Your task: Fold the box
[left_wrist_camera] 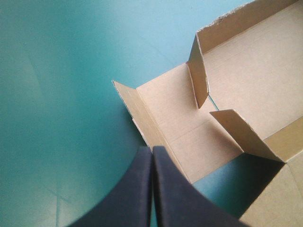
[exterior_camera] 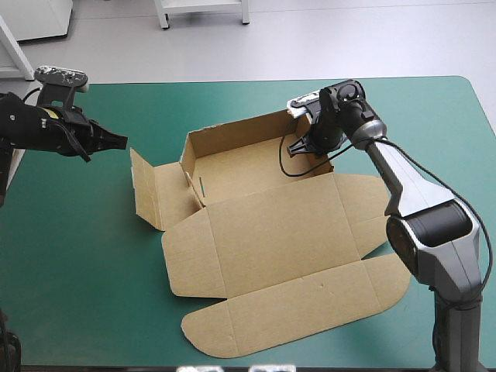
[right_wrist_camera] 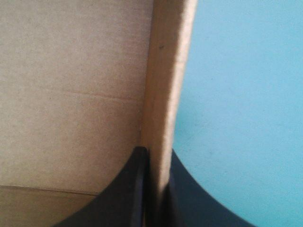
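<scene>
The brown box (exterior_camera: 271,225) lies mid-table, its lid and flaps flat toward the near edge. The back wall (exterior_camera: 240,128) and a short left wall stand raised, and a side flap (exterior_camera: 147,190) tilts up at the left. My right gripper (exterior_camera: 304,147) is at the tray's right end. In the right wrist view my right gripper (right_wrist_camera: 158,153) is shut on the upright right wall (right_wrist_camera: 165,85), one black finger on each side. My left gripper (exterior_camera: 122,142) hovers left of the box, shut and holding nothing. In the left wrist view my left gripper (left_wrist_camera: 152,149) points at the side flap (left_wrist_camera: 142,113).
Bare teal-green cover (exterior_camera: 85,256) stretches left of the box and along the far edge. The rounded lid flap (exterior_camera: 232,333) reaches close to the table's near edge. The right arm leans over the table's right side.
</scene>
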Tool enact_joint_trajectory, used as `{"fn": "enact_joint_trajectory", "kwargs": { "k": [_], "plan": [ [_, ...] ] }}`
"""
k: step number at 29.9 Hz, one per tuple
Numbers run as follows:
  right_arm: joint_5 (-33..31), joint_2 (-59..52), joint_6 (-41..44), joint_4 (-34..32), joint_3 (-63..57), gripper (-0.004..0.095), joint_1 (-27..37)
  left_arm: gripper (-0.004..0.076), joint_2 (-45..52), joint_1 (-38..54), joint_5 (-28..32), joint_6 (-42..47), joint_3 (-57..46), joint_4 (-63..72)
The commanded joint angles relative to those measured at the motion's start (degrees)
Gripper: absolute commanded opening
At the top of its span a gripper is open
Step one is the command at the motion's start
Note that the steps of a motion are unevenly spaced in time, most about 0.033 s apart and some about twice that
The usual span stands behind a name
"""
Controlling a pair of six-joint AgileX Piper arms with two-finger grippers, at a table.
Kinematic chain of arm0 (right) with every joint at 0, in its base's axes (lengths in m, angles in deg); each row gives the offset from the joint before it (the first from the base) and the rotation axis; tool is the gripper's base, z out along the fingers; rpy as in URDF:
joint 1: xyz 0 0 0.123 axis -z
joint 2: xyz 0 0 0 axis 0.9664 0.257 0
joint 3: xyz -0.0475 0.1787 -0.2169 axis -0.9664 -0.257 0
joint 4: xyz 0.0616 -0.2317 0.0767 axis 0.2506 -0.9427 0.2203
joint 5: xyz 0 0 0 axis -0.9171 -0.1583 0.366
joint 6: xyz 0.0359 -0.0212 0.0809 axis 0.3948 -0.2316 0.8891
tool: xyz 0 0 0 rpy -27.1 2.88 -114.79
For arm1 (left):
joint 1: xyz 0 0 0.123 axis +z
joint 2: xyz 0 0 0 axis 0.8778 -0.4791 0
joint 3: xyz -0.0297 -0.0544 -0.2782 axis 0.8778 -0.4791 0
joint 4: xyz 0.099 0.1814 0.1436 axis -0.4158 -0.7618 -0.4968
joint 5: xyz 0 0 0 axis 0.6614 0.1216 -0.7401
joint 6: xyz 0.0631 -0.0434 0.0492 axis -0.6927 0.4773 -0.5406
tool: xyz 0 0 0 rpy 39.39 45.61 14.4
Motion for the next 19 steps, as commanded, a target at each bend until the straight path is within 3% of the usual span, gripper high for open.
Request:
{"fn": "enact_joint_trajectory", "kwargs": {
  "k": [1,7,14,19],
  "plan": [
    [0.01,-3.36,-0.62,-2.82,1.72,-0.0016,0.94,-0.0007,1.66,0.17,2.2,0.01,1.92,1.14],
    [-1.18,-3.78,-0.5,-2.13,1.76,-0.0019,4.67,-0.0007,1.37,0.17,2.76,-0.1,1.92,1.03],
    [-1.29,-7.89,-1.58,2.84,1.76,-0.0017,14.05,-0.0007,-2.17,0.17,4.27,-0.24,1.92,1.03],
    [-0.93,-12.82,-3.66,9.9,1.76,-0.0017,21.62,-0.0007,-5.83,1.4,7.67,-0.91,1.92,3.31]
  ]
}}
